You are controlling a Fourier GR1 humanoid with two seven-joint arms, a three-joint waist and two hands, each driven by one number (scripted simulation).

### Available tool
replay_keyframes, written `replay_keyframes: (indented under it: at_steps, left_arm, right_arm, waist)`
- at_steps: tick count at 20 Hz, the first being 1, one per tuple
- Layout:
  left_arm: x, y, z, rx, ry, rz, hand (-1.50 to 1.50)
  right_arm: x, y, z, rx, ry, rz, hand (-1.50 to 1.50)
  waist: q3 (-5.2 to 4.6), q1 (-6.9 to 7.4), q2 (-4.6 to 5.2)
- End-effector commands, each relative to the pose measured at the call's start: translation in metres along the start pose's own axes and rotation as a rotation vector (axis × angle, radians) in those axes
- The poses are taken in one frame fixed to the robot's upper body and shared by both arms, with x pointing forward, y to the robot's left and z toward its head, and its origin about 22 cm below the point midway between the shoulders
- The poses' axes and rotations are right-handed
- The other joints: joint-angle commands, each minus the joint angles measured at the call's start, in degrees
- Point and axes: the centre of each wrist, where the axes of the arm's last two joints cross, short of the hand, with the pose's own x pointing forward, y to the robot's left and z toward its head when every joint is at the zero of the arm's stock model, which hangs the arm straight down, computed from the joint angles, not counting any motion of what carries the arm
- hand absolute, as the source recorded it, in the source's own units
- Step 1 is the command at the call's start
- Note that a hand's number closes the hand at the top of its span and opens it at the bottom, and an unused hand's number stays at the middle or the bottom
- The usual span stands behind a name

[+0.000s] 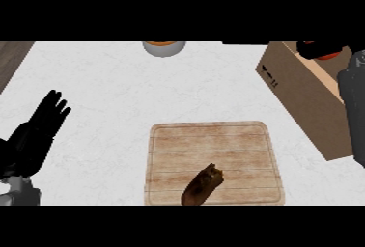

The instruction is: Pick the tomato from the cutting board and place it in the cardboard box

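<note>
Two hands: left [32, 135] open, empty, resting at left edge; right [310, 48] curled round tomato [329, 55] over box [299, 96]. Step: placing. Next: lower in, release. Board [214, 144] bears brown item [202, 185].

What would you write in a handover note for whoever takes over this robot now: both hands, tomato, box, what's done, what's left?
Left hand: open, resting at the left, holding nothing.
Right hand: over the cardboard box, fingers curled round the tomato.
Cutting board: no tomato on it; a brown item lies there.
Done: tomato picked and carried to the box.
Left: lower it in, let go.
</note>
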Motion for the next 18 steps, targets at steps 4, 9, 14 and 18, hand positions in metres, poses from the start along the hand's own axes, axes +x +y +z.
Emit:
replay_keyframes:
  at_steps: [4,9,14,18]
  left_arm:
    - [0.003,0.012,0.003,-0.006,0.0,-0.009,0.0]
    - [0.006,0.003,0.004,0.006,-0.005,-0.013,0.0]
    - [-0.012,0.011,0.005,0.011,0.006,0.003,0.0]
    - [0.005,0.003,-0.002,0.004,0.005,0.01,0.0]
  right_arm:
    - [-0.04,0.052,-0.008,0.209,0.082,-0.078,1.5]
    - [-0.057,0.076,-0.009,0.289,0.187,-0.053,-1.5]
    - [-0.072,0.08,-0.002,0.241,0.077,-0.169,-1.5]
    - [-0.069,0.064,-0.007,0.016,0.108,-0.431,-1.5]
  waist:
    - [0.02,0.47,0.2]
    - [0.01,0.47,0.15]
    - [-0.01,-0.16,-0.1]
    - [0.11,-0.46,-0.1]
